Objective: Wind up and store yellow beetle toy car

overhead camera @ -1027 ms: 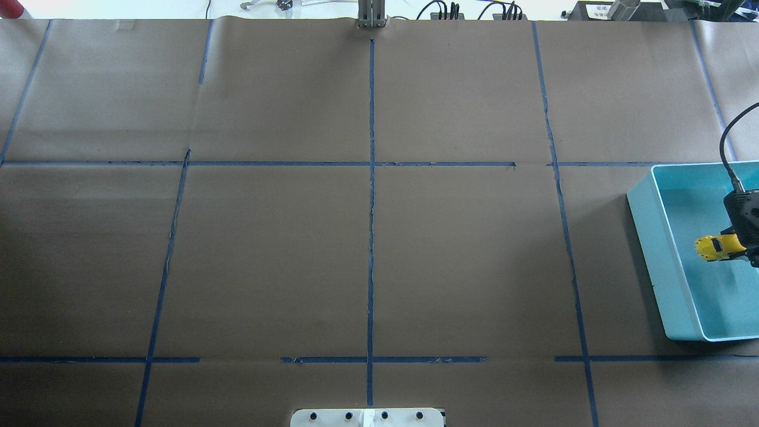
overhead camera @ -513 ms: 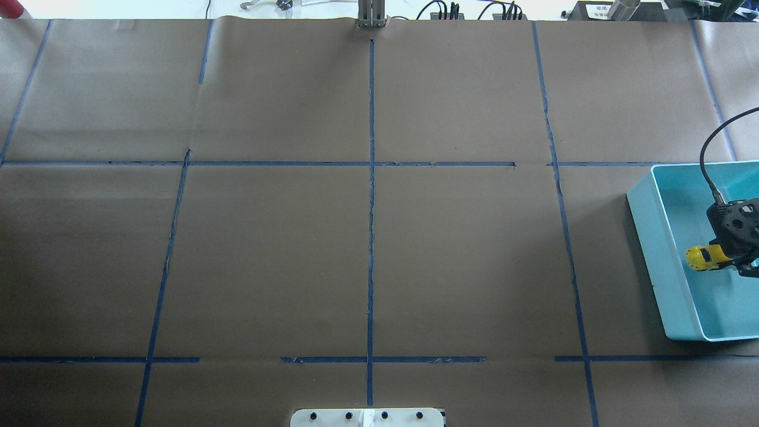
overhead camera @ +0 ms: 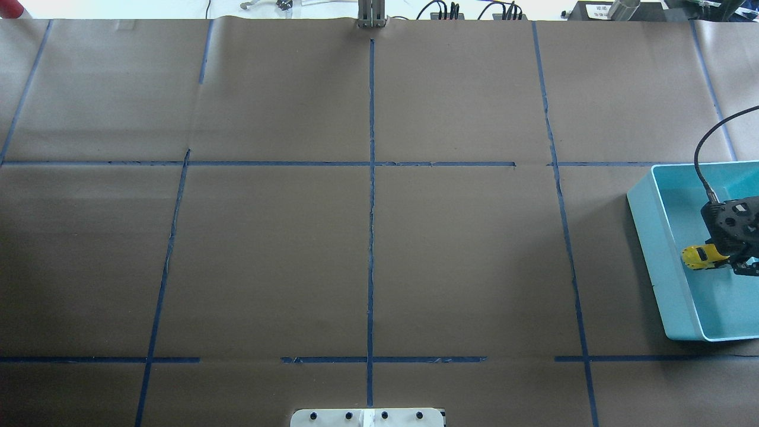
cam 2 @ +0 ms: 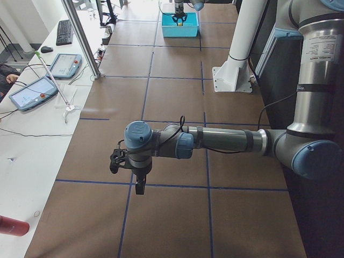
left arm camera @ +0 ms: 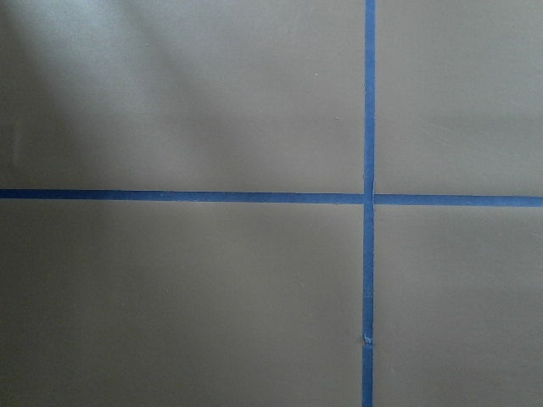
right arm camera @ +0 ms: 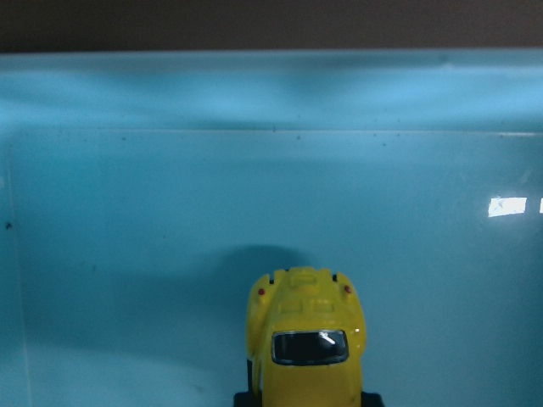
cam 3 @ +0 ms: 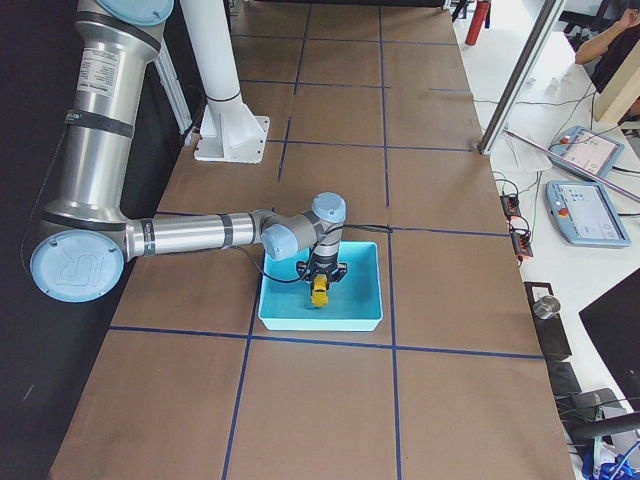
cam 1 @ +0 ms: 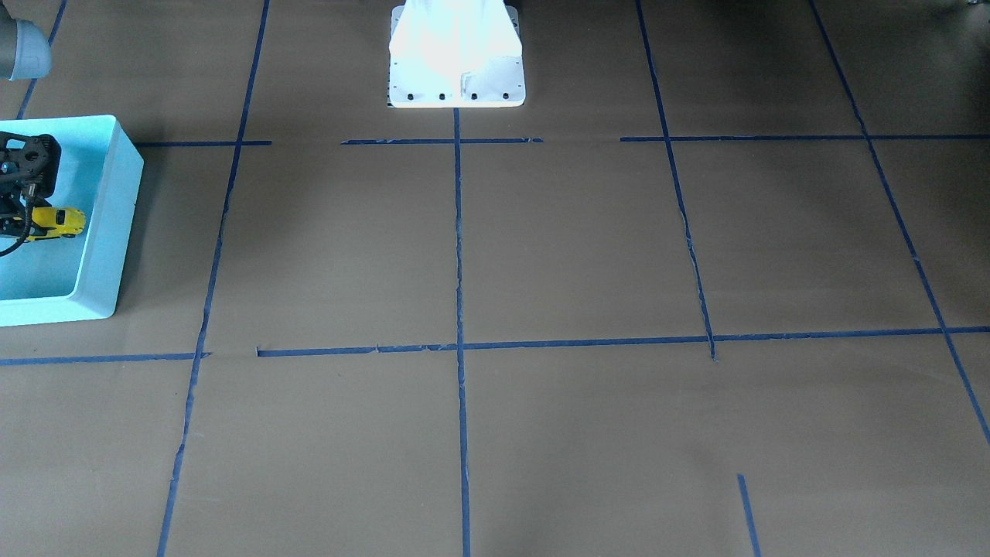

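Note:
The yellow beetle toy car [overhead camera: 698,257] is held in my right gripper [overhead camera: 722,256], which is shut on its front half. It hangs inside the turquoise bin [overhead camera: 652,261], tail towards the bin's left wall. In the right wrist view the car [right arm camera: 305,339] hangs over the bin floor [right arm camera: 153,254] and casts a shadow on it. The front-facing view shows the car [cam 1: 60,222] and the bin [cam 1: 116,232] at the far left. My left gripper [cam 2: 138,185] hovers over bare table at the other end. I cannot tell whether it is open.
Brown paper with blue tape lines [overhead camera: 371,237] covers the table. The robot's white base [cam 1: 456,70] stands at the near middle edge. The left wrist view shows only paper and a tape cross [left arm camera: 369,199]. Tablets and cables lie beyond the far edge [cam 3: 585,210].
My right gripper has carried the car leftwards in the overhead view, nearer the bin's left wall, and a little towards the robot. Its grip on the car is unchanged.

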{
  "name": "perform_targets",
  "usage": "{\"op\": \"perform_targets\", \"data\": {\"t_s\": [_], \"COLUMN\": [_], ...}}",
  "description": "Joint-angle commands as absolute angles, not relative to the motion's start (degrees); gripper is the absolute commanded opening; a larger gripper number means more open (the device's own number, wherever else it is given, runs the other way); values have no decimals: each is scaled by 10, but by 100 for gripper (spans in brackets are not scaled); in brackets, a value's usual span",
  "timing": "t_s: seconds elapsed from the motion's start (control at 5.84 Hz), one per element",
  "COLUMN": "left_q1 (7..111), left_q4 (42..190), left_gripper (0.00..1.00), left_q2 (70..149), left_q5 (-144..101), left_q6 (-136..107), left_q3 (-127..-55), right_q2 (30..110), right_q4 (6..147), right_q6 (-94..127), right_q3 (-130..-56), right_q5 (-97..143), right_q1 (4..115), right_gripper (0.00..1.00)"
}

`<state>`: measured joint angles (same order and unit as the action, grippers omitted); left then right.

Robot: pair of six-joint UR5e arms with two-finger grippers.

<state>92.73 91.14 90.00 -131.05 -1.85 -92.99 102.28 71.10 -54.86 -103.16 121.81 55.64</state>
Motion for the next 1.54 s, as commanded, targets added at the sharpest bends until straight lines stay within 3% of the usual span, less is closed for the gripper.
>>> {"op": "perform_targets", "data": {"t_s": [0.0,0.51,1.37], "left_q1": [926,927,927], "left_q4": [911,911,911], "left_gripper": [100,100,100], "left_q2": [900,900,900], "left_q5": [-1310,-1310,-1310], "left_q6": [-18,-18,-18], "left_q3": [-929,-929,-929], "right_q2": [1023,1024,1024], "right_q4": [711,715,961], "right_q6": [-551,-550,-474], "right_q3": [-1031,-1058,-1074], "right_q5": [1222,1256,1329], "right_q1": [557,574,872], "right_gripper": [100,100,100]}}
